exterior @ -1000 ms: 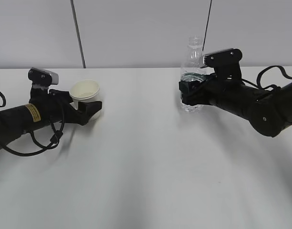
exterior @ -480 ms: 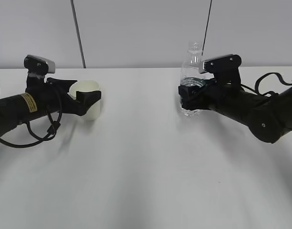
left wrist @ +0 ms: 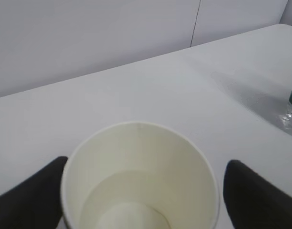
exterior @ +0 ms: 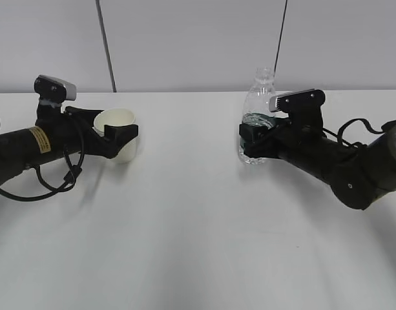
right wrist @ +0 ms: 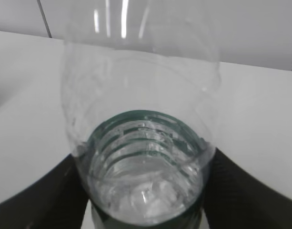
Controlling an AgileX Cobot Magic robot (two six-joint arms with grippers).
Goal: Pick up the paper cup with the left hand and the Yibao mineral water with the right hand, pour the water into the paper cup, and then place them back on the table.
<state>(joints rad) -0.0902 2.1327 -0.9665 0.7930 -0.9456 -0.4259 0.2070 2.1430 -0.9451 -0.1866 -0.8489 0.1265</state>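
On table [exterior: 198, 226], both arms lie low, apparently gripping.

my white tabletop [exterior: 185, 226] carries the paper cup [exterior: 118, 133] at left, the water bottle [exterior: 257, 123] standing well apart.

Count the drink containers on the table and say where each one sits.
2. The paper cup sits on the left, between the left hand's jaws; the Yibao mineral water stands right of centre, gripped by the right hand.
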